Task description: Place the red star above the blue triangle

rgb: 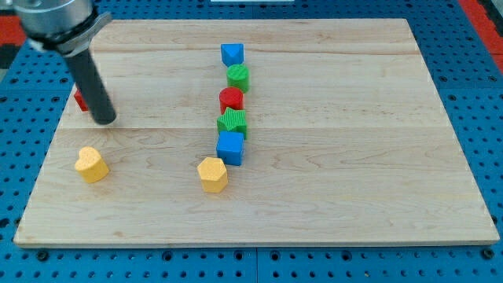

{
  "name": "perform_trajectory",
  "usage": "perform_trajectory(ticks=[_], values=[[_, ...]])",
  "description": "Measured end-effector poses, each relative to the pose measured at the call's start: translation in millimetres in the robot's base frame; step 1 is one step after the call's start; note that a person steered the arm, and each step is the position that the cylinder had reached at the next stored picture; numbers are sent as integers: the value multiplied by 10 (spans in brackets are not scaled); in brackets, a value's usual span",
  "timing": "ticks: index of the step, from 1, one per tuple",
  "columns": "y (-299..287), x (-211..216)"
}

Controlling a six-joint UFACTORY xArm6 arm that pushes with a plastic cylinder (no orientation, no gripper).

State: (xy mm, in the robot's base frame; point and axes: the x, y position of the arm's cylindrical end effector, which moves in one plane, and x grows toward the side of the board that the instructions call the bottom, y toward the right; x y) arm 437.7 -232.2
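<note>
my tip just right of red star

I see a pale wooden board with visible grain and a matt finish, on a blue perforated metal-looking base. My dark rod looks smooth, slightly glossy.

We see the red star upper left, mostly hidden; the blue triangle lies top centre.
</note>
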Motion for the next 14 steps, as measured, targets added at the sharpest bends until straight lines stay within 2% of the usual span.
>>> perform_trajectory(ticks=[1, 2, 5, 7, 8, 9, 10, 12, 14], values=[[-638, -84], [-560, -346], [803, -1056], [903, -746], [1232, -733], [1407, -1148], [1227, -1294], [821, -946], [689, -1349]])
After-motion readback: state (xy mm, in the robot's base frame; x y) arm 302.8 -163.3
